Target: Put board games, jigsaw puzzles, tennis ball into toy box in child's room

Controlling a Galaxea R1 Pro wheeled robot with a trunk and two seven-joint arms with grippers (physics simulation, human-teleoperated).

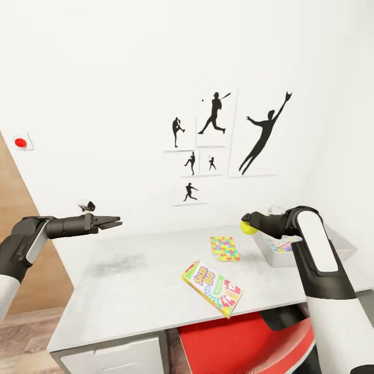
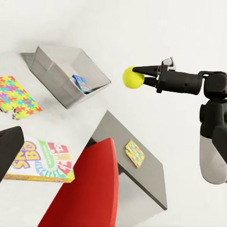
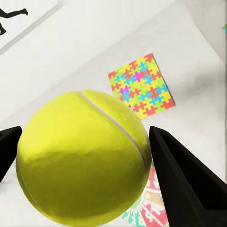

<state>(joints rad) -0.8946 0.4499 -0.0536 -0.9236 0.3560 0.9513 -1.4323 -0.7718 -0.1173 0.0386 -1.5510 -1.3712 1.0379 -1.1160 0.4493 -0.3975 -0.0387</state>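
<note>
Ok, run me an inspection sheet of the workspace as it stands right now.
Surface: table, pale grey-white, faint dark smudge.
Job's things: tennis ball held in the air beside the toy box, which already holds a blue game box; SKIP-BO box and jigsaw puzzle flat on the table; second puzzle on a lower grey cabinet.
Clutter: nothing seen.
Grippers: right gripper shut on the ball; left gripper empty, jaws apart.
Cables: nothing seen.
Surroundings: red chair, sport prints.

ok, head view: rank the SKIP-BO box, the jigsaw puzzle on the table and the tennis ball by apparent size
1. SKIP-BO box, largest, though it lies nearest the camera.
2. Jigsaw puzzle, clearly smaller, flat on the table.
3. Tennis ball, smallest, partly hidden in the right gripper.
</note>
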